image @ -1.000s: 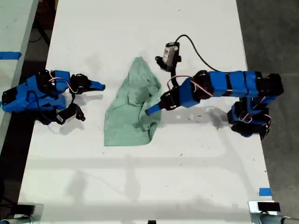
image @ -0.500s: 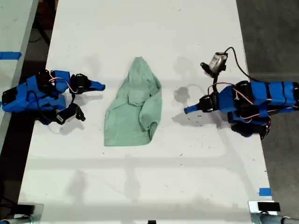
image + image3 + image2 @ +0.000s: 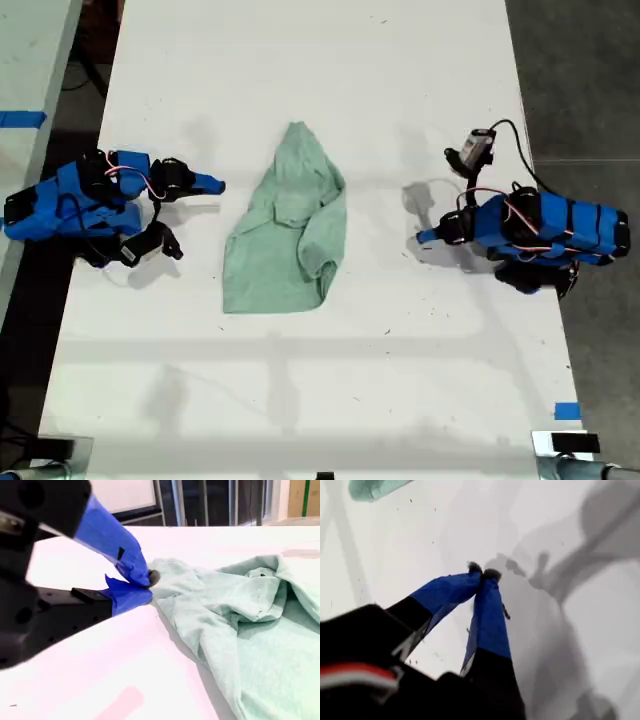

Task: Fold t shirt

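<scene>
The t shirt (image 3: 288,228) lay crumpled mid-counter (image 3: 300,400); my first pincer (image 3: 421,237) was closed and empty at the exterior view's right; my second pincer (image 3: 218,185), closed and empty, sat near the shirt.

Rumpled mint t shirt (image 3: 288,232), seemingly part-folded

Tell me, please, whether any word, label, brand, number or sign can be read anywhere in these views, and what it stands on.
None: no readable text in any view.
The t shirt shows no print.
The table carries only tiny dark specks, not letters.
The blue tape at its edge is blank.
</scene>
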Robot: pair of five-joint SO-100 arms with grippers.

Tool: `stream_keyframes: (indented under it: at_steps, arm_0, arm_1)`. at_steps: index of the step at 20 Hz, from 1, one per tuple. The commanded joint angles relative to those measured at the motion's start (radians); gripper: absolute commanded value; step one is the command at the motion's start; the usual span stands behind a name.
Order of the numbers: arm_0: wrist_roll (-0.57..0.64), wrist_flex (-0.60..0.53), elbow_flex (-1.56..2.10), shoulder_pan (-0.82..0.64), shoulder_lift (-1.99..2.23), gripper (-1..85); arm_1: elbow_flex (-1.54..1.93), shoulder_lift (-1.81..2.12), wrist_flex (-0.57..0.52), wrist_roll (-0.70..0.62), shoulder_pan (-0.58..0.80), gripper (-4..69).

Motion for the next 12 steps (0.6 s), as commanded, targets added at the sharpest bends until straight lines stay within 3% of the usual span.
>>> stream_keyframes:
  at_steps: [1,12]
  arm_0:
    - [0.003,-0.012,0.038,-0.008,0.006,-0.3]
    - [0.003,-0.012,0.038,-0.009,0.006,-0.3]
  arm_1:
    - [0.063,0.023,0.032,0.057,0.023,1.0]
    - [0.063,0.023,0.054,0.120,0.020,1.0]
